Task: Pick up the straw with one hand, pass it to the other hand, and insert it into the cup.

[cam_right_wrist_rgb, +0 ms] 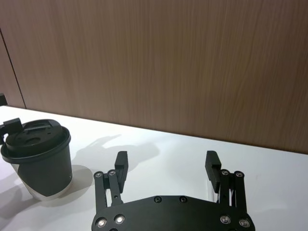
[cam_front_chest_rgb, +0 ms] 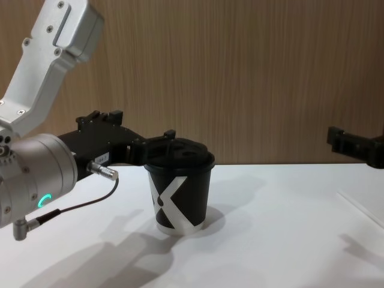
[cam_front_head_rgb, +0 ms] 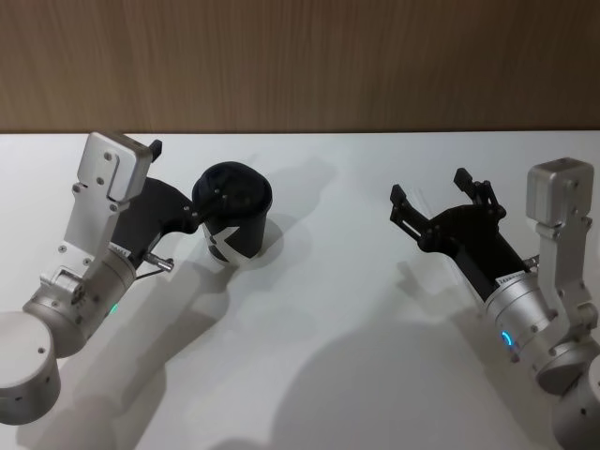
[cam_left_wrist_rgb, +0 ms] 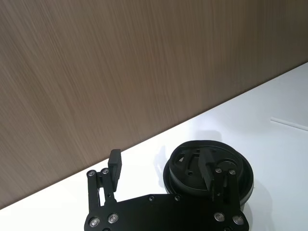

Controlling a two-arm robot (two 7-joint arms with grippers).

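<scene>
Cup (cam_front_head_rgb: 239, 234): black paper, white X mark, black domed lid (cam_front_chest_rgb: 180, 153); upright on the white table (cam_front_head_rgb: 328, 375), left of centre in the head view, near the far edge by the wood-panel wall (cam_front_head_rgb: 300, 56).

Straw (cam_front_chest_rgb: 360, 208): thin white tube lying flat on the table, well to the right of the cup; faint against the white top. Nothing is gripping it. Also seen far off in the left wrist view (cam_left_wrist_rgb: 288, 124).

Left gripper (cam_front_head_rgb: 187, 172): at the cup, level with its lid. Fingers spread; one finger (cam_left_wrist_rgb: 211, 178) hangs over the lid, the other (cam_left_wrist_rgb: 114, 163) stands clear on the outer side, away from the cup. It holds nothing. Whether the inner finger touches the lid, I cannot tell.

Right gripper (cam_front_head_rgb: 429, 185): above the table on the right side, well apart from the cup, pointing toward the far wall. Fingers spread wide, nothing between them; the right wrist view (cam_right_wrist_rgb: 166, 159) shows bare table through the gap. In the chest view it enters at the right edge (cam_front_chest_rgb: 348, 143), above where the straw lies.
</scene>
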